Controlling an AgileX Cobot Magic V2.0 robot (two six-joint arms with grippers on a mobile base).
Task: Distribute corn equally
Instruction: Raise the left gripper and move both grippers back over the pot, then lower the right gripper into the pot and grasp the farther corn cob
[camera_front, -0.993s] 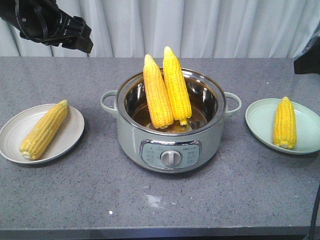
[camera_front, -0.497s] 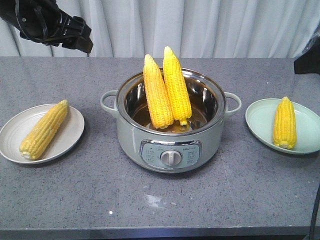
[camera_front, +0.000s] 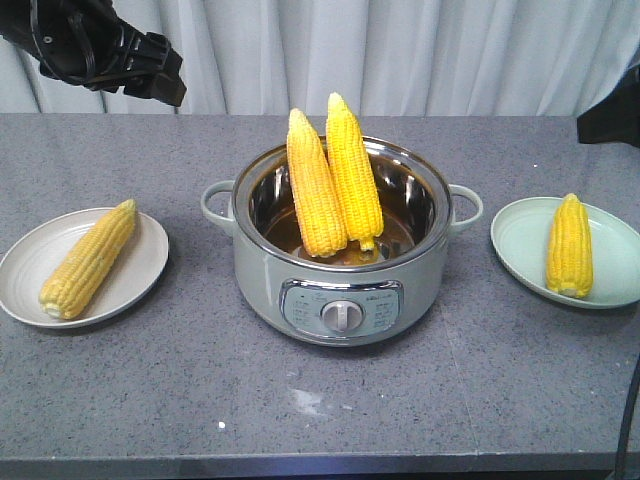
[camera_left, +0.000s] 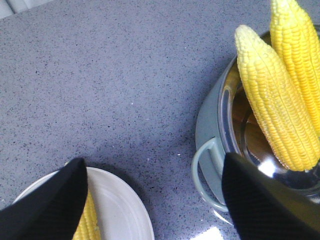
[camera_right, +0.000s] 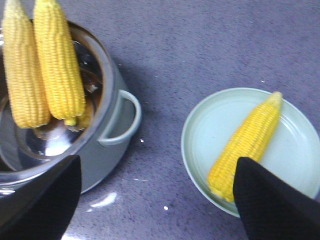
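Two corn cobs (camera_front: 315, 190) (camera_front: 353, 170) stand tips up, leaning together, in the grey electric pot (camera_front: 340, 300) at the middle. One more corn cob (camera_front: 88, 258) lies on the white plate (camera_front: 140, 250) at the left, and another (camera_front: 570, 245) lies on the pale green plate (camera_front: 520, 235) at the right. My left gripper (camera_left: 155, 200) hangs open and empty high over the bare counter between the white plate and the pot. My right gripper (camera_right: 157, 200) is open and empty too, high at the right edge of the front view.
The pot has side handles (camera_left: 207, 175) (camera_right: 122, 120) and a front dial (camera_front: 342, 316). A white curtain (camera_front: 400, 50) closes off the back. The grey counter's front edge (camera_front: 320, 462) runs along the bottom.
The right arm has edged slightly leftward into the front view. The left arm, the cobs and the plates have not moved.
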